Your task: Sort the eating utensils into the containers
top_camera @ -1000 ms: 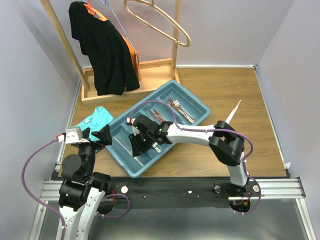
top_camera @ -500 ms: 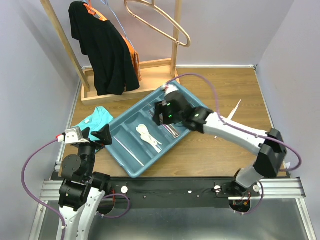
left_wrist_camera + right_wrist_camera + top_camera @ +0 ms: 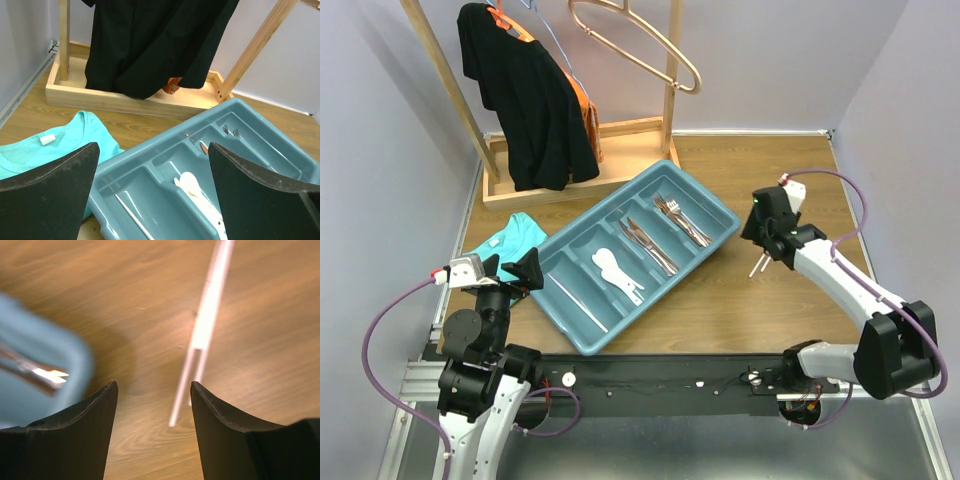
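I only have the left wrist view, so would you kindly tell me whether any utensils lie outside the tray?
Observer: Yes, a pair of chopsticks lies on the table, to the right of the tray.
Operator: Thank you. Where is the right claw?
Observer: The right claw hangs directly over those chopsticks, pointing down.
Operator: Is it holding anything?
Observer: No, its jaws stand open and empty, with the chopsticks lying flat beneath.

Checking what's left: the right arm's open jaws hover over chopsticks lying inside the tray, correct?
No: the chopsticks lie on the table beside the tray, not inside it, as the right wrist view shows. The right gripper, jaws open, does hover over them.
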{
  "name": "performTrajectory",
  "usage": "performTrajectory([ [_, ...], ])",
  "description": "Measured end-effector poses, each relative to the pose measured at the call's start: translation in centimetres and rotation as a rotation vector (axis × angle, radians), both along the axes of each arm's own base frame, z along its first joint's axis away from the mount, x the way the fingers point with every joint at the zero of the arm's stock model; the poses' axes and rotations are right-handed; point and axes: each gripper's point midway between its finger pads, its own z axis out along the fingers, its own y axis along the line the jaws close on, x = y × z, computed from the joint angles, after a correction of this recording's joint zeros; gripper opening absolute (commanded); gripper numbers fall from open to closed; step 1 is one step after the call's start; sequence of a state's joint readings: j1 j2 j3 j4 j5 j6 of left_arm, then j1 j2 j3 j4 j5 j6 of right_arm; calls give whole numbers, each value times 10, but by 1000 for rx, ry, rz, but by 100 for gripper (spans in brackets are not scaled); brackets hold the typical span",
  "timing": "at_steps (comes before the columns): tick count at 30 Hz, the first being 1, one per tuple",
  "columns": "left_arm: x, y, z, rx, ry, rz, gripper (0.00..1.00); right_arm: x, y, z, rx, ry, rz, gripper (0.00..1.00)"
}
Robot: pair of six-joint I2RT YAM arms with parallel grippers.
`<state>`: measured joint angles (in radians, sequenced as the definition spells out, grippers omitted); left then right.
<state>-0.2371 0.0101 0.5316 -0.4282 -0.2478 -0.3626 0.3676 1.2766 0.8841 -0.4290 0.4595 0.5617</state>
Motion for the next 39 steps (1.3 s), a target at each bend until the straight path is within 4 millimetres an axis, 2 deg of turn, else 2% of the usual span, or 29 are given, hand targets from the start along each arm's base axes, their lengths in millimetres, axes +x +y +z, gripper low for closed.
performTrajectory([
  [3,0,0,0,0,0,0,99,-8,-29,-21,-3,46,-77,64],
  [6,0,0,0,0,0,0,99,-16,-40,-38,14,87,-103,60],
  [16,0,0,0,0,-1,0,99,-17,-34,-83,104,196,-87,43],
  [27,0,0,0,-1,-1,0,99,-17,-34,-108,154,237,-98,36],
  [33,0,0,0,0,-1,0,99,-8,-31,-109,182,210,-102,22],
  [34,0,0,0,-1,-1,0,99,-7,-31,-108,185,206,-104,16],
  [36,0,0,0,0,0,0,99,-7,-31,-109,187,203,-105,15],
  [39,0,0,0,-1,-1,0,99,-6,-31,-108,192,199,-109,1],
])
